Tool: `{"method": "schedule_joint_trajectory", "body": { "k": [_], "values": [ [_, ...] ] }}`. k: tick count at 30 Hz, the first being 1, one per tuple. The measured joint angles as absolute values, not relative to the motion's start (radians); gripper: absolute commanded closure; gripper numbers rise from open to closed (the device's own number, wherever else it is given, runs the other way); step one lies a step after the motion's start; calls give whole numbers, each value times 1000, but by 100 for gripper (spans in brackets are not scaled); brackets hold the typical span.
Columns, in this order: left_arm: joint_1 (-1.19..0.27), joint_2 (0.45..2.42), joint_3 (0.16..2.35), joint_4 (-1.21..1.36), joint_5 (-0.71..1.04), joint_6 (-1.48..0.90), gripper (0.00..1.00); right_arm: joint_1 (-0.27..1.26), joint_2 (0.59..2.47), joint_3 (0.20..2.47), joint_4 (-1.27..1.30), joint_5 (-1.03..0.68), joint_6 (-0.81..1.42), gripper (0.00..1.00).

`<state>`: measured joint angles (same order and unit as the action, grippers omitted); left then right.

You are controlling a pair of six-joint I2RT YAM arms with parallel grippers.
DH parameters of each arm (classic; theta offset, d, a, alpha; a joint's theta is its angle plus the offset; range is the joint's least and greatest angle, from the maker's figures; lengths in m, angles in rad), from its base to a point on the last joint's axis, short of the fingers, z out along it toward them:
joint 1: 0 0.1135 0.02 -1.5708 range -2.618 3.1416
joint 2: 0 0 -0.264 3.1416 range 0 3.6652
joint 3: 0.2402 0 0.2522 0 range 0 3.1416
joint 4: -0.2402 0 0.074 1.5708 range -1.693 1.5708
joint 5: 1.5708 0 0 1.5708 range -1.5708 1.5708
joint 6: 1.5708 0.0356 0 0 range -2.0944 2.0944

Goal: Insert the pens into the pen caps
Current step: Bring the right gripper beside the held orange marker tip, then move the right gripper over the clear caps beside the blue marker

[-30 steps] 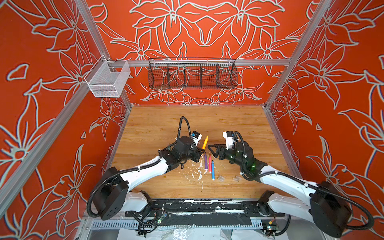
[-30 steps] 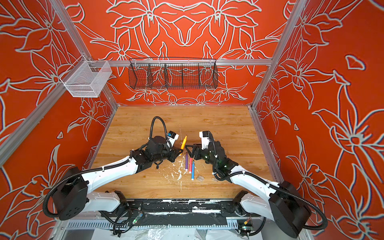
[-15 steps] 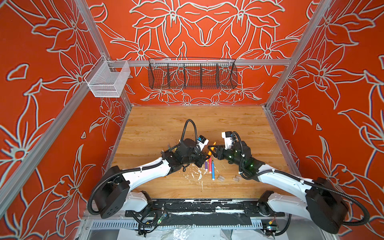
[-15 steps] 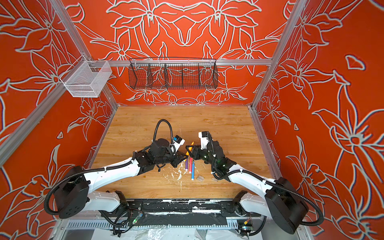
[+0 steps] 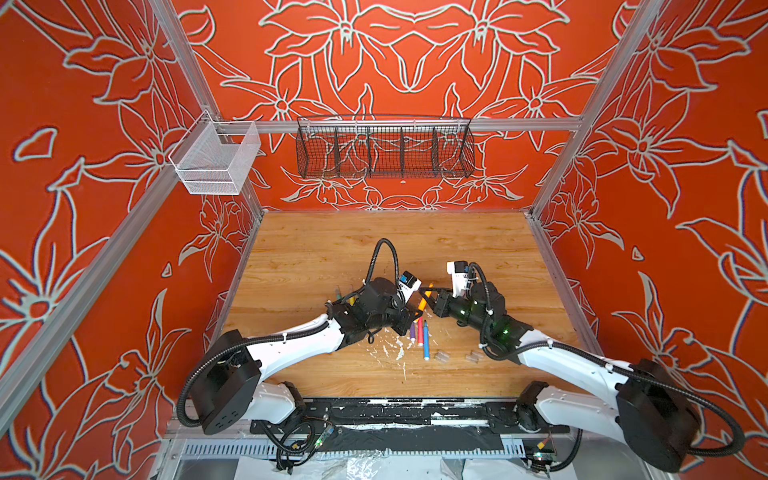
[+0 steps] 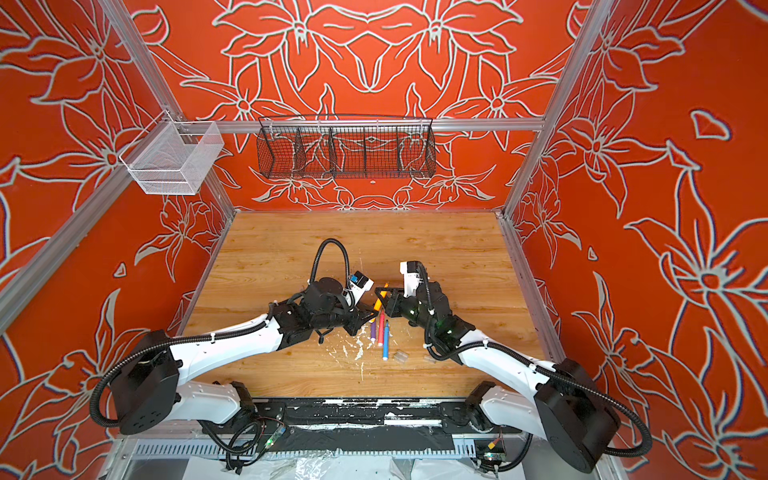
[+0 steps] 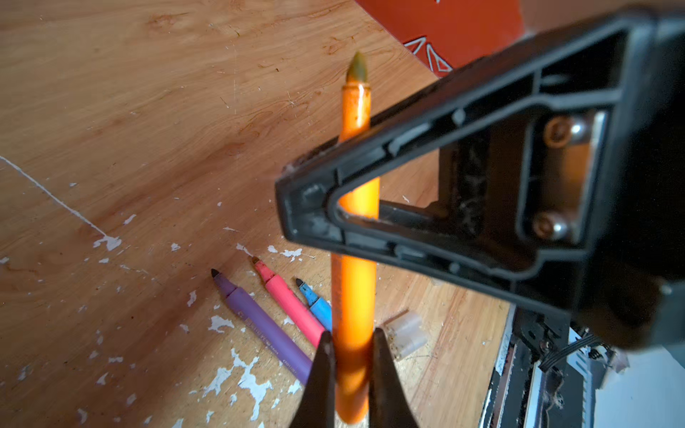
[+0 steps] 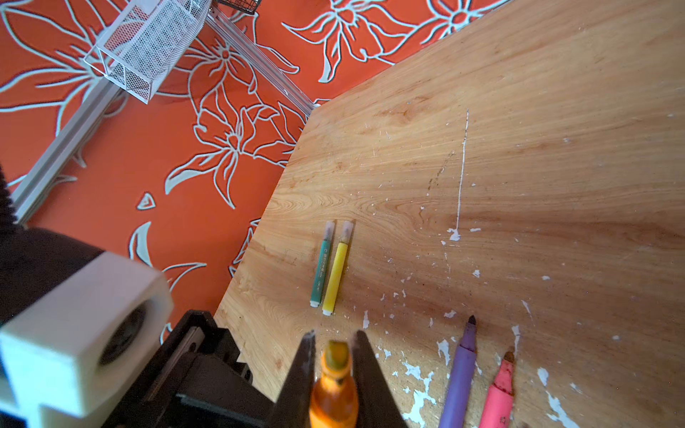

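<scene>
In both top views the two arms meet just below the middle of the frame. The left gripper (image 5: 413,321) is clamped on the lower end of the orange pen (image 5: 423,300), which stands tilted above the table (image 5: 478,249). A second ago the right gripper (image 5: 430,300) hung open just beside it. Now its jaws have drawn in around the upper barrel, so both grippers are on the one pen. Below them the purple pen (image 6: 372,330), pink-red pen (image 6: 381,327) and blue pen (image 6: 385,343) lie uncapped, with four loose pen caps (image 5: 441,356) to their right.

In the left wrist view, the left fingers (image 7: 326,355) pinch the orange barrel at the bottom centre of the frame, nib pointing up. A black finger of the right gripper crosses the pen at mid-frame. Two of the pen caps (image 7: 404,331) lie at lower right.

In the right wrist view, at the bottom centre, the jaws press in on either side of the barrel just under the nib, and it looks like a grip. In mid-frame the green pen (image 8: 321,265) and yellow pen (image 8: 336,270) lie side by side, already capped.

This reads as a brief hold that would free the left gripper to grip the pen anew. Two pens are done and four remain.
</scene>
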<state>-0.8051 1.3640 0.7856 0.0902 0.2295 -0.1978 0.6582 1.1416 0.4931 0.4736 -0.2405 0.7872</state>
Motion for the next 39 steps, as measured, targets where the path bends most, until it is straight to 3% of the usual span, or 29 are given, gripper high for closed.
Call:
{"method": "schedule_joint_trajectory", "body": {
  "k": [4, 11, 24, 26, 28, 29, 31, 32, 34, 36, 39],
  "values": [
    [-805, 1373, 786, 99, 221, -202, 69, 658, 1159, 485, 514, -255, 833, 100],
    [-805, 1398, 784, 136, 218, -206, 62, 660, 1200, 474, 582, -272, 902, 100],
    [-805, 1410, 774, 195, 172, -197, 62, 661, 1287, 411, 848, -339, 1048, 100],
    [-805, 1412, 774, 198, 163, -197, 66, 661, 1294, 410, 880, -346, 1061, 100],
    [-805, 1414, 774, 199, 157, -193, 81, 662, 1299, 406, 907, -350, 1071, 100],
    [-805, 1415, 774, 199, 154, -193, 94, 662, 1301, 405, 914, -353, 1076, 100],
    [-805, 1417, 774, 202, 149, -186, 100, 663, 1302, 404, 913, -355, 1078, 100],
    [-806, 1417, 774, 204, 147, -183, 100, 663, 1302, 404, 914, -357, 1078, 79],
    [-807, 1417, 771, 206, 135, -185, 100, 663, 1302, 405, 910, -358, 1081, 55],
    [-807, 1415, 764, 206, 115, -186, 100, 663, 1302, 405, 894, -357, 1076, 43],
    [-807, 1398, 743, 205, 81, -187, 100, 662, 1294, 408, 841, -347, 1052, 36]
  ]
}}
